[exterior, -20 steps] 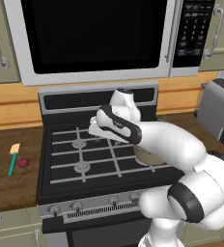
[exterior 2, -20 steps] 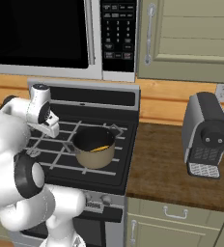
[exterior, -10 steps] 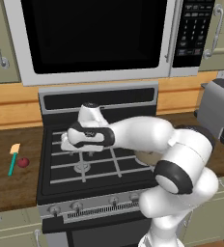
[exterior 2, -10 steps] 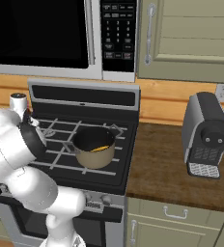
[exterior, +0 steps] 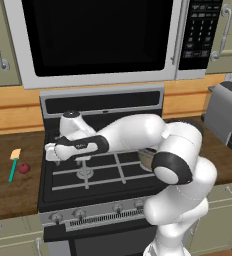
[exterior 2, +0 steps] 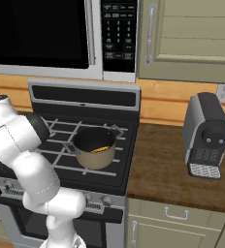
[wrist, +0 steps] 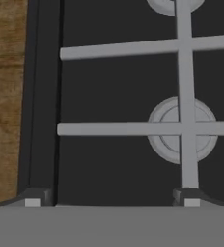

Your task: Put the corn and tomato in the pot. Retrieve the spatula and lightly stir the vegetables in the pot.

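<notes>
The tan pot [exterior 2: 94, 154] stands on the stove's right front burner, and the yellow-orange corn [exterior 2: 102, 149] lies inside it. In the left base view my arm covers most of the pot [exterior: 146, 160]. On the wooden counter left of the stove rests the small dark red tomato [exterior: 23, 168]. Right beside it is the spatula [exterior: 12, 166], its teal handle pointing toward the front. My gripper [exterior: 51, 154] hangs over the stove's left edge, a short way right of both. The hand view looks down on the grates, where the gripper [wrist: 111, 201] is open with nothing between its fingertips [wrist: 32, 199].
The stove's left front burner [wrist: 181, 128] and its grey grates lie under the hand, with the wooden counter [wrist: 5, 96] along the stove's left side. A dark coffee machine [exterior 2: 206, 135] stands on the right counter. A microwave [exterior: 98, 35] hangs above the stove.
My arm has swung left across the stove, from near the pot to the stove's left edge. The corn, tomato and spatula have stayed where they were.
</notes>
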